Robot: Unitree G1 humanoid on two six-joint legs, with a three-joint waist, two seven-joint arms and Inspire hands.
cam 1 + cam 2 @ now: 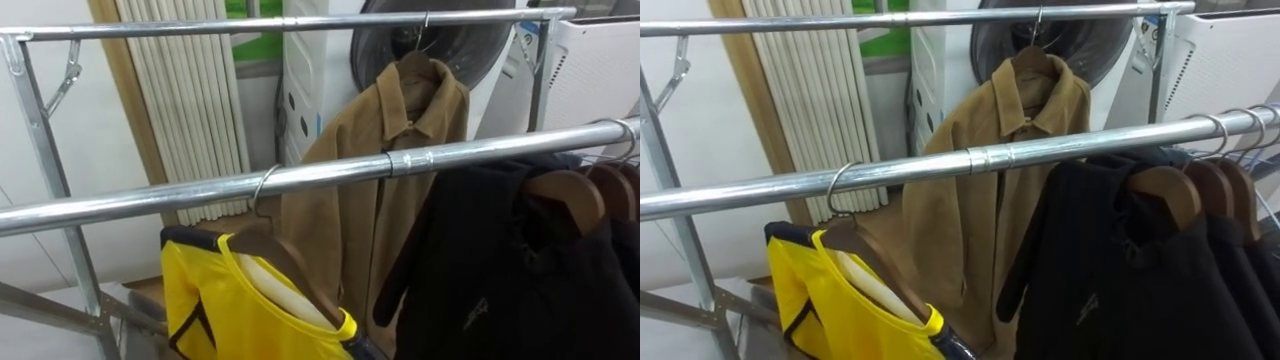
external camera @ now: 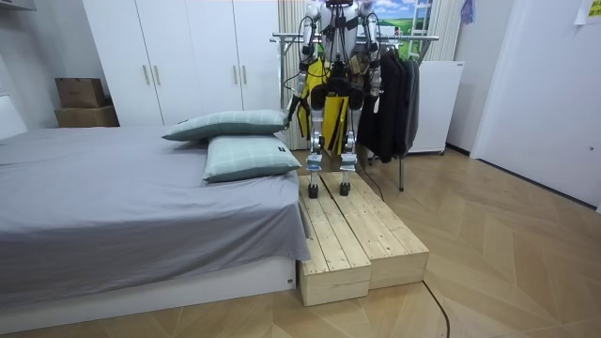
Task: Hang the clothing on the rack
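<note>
Left eye view: the yellow shirt (image 1: 225, 310) hung on a tilted wooden hanger (image 1: 285, 265), its hook over the front rail (image 1: 150, 200). Left hand (image 2: 301, 92) and right hand (image 2: 376, 91): state could not be told. Risk: the tilt could let the shirt slide off the hanger.

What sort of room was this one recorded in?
A bedroom, most likely: a grey bed with pillows, white wardrobes, and a metal clothes rail hung with garments.
</note>
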